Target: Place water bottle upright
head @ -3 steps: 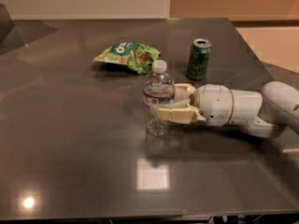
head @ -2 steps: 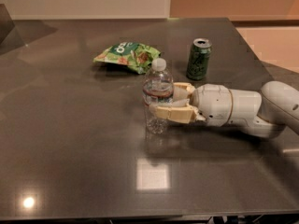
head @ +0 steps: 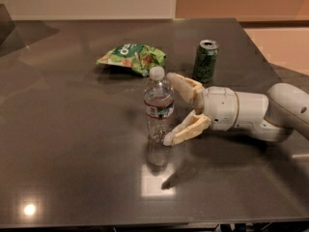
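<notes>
Small clear ribbed plastic water bottle point(head: 158, 111), white-capped, stands upright near the centre of the dark grey table point(head: 67, 149). White two-finger gripper point(head: 170, 108) lies at its 3 o'clock, fingers spread, not pinching it. Placement appears done; only withdrawal seems left. Count: one bottle; one green drink can point(head: 205, 61) at 2 o'clock; one green crumpled snack bag point(head: 133, 58) at 11 o'clock.

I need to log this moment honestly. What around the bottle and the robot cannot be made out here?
All in the camera view, the only one:
- Whether the lower finger touches the water bottle: the two overlap near its base.
- The wording on the bottle's label: too small and blurred.
- The arm behind the open gripper, which sits right of the bottle with one finger on either side: cut off by the right edge.
</notes>
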Controlling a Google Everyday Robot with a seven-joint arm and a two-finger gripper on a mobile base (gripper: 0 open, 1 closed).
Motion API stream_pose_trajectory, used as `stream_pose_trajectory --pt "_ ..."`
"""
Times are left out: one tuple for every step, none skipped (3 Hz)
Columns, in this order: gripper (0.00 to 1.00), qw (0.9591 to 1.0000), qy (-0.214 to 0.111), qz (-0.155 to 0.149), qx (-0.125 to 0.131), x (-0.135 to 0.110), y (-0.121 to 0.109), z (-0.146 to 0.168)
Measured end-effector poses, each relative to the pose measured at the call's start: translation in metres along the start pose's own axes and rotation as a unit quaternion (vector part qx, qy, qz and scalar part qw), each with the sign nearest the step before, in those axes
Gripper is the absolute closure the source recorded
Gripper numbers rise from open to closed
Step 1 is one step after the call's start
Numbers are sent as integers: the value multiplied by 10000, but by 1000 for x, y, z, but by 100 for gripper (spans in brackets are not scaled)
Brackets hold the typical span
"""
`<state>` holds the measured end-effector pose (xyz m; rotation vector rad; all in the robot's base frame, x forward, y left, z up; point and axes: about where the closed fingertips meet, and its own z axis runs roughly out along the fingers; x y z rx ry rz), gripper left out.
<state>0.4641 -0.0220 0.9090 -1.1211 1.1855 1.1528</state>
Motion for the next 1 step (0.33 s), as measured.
stream_pose_trajectory --pt "0 10000 0 0 -1 0 0 0"
